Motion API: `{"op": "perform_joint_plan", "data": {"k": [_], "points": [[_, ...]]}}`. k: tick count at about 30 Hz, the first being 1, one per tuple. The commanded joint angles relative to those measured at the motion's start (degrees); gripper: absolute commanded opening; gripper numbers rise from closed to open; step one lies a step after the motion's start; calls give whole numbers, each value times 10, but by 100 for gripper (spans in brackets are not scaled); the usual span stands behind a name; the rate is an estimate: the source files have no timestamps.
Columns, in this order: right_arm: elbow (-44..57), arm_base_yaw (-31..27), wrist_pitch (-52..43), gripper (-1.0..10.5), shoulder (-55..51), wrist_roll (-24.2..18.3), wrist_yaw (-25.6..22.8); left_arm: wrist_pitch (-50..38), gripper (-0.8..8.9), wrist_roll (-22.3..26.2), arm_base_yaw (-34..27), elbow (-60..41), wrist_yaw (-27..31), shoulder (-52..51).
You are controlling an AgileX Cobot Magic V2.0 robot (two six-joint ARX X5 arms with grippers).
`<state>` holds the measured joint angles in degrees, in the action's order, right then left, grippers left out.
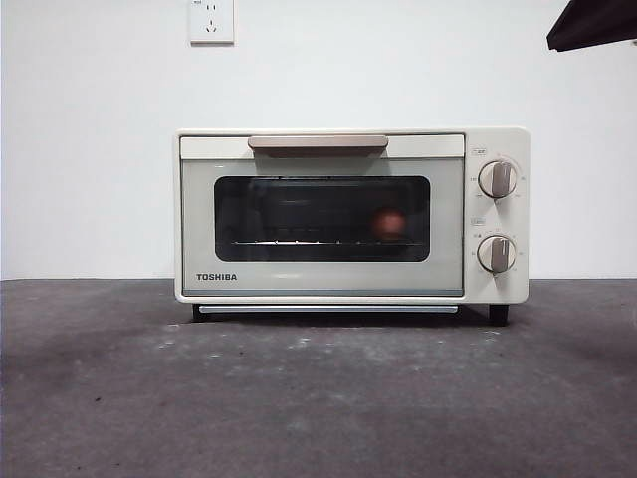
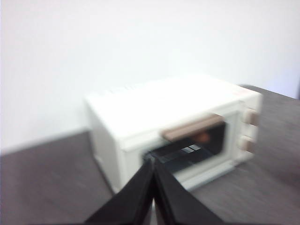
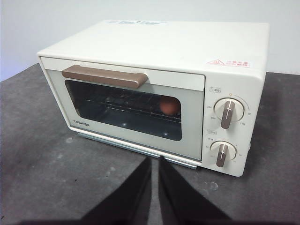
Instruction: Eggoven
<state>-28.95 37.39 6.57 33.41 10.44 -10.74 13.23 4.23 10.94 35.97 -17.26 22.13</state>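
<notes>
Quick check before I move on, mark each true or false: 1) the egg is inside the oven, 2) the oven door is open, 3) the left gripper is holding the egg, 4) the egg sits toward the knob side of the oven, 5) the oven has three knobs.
1) True. The egg shows through the window of the toaster oven, on the rack.
2) False. The door is shut, its handle up against the front.
3) False. The left gripper has its jaws together on nothing, short of the oven.
4) True. It lies at the window's end nearest the knobs.
5) False. There are two: upper knob and lower knob.
</notes>
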Motion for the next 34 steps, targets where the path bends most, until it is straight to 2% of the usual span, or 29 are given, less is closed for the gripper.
{"op": "perform_joint_plan", "data": {"k": [1,6,11,15,25,30,34], "points": [[-3,4,-6,6,2,-6,-3,-65,7,31,-24,-57,36,-26],[-3,4,-6,6,2,-6,-3,-132,8,4,-62,-168,68,-105],[-3,4,-6,6,2,-6,-3,-130,7,-21,-86,-247,75,-170],[-3,4,-6,6,2,-6,-3,-124,8,-22,-94,-293,75,-203],[-3,4,-6,6,2,-6,-3,-89,8,-47,-95,-356,75,-220],[-3,4,-6,6,2,-6,-3,-38,8,-61,-95,-358,75,-220],[-3,4,-6,6,2,-6,-3,-37,8,-61,-95,-358,75,-219]]}}
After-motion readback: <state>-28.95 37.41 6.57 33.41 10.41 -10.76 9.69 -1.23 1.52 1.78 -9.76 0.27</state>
